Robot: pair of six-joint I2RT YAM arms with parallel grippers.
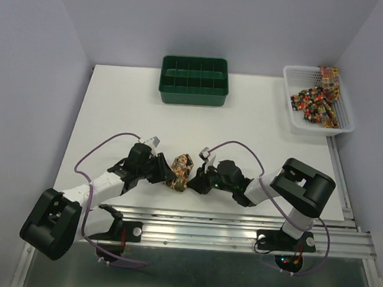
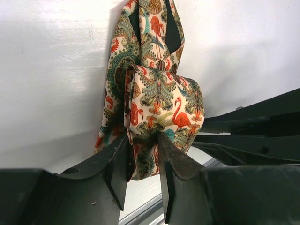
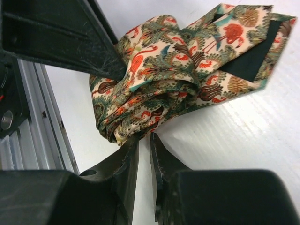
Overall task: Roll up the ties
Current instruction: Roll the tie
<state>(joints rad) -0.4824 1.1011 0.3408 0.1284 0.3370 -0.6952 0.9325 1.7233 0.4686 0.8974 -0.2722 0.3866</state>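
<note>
One tie (image 1: 180, 171), cream with a green, orange and red bird print, lies partly rolled into a bundle near the table's front edge, between both grippers. My left gripper (image 1: 167, 171) comes in from the left. In the left wrist view its jaws (image 2: 143, 143) are part open around the lower part of the tie roll (image 2: 161, 101), and a loose pointed end (image 2: 159, 28) trails away behind it. My right gripper (image 1: 197, 178) meets the bundle from the right. Its nearly closed tips (image 3: 144, 139) nip the bottom edge of the tie roll (image 3: 159, 89).
A green compartment tray (image 1: 194, 81) stands at the back centre. A white mesh basket (image 1: 288, 91) at the back right holds several more printed ties (image 1: 316, 100). A metal rail (image 1: 238, 222) runs along the near table edge just in front of the roll.
</note>
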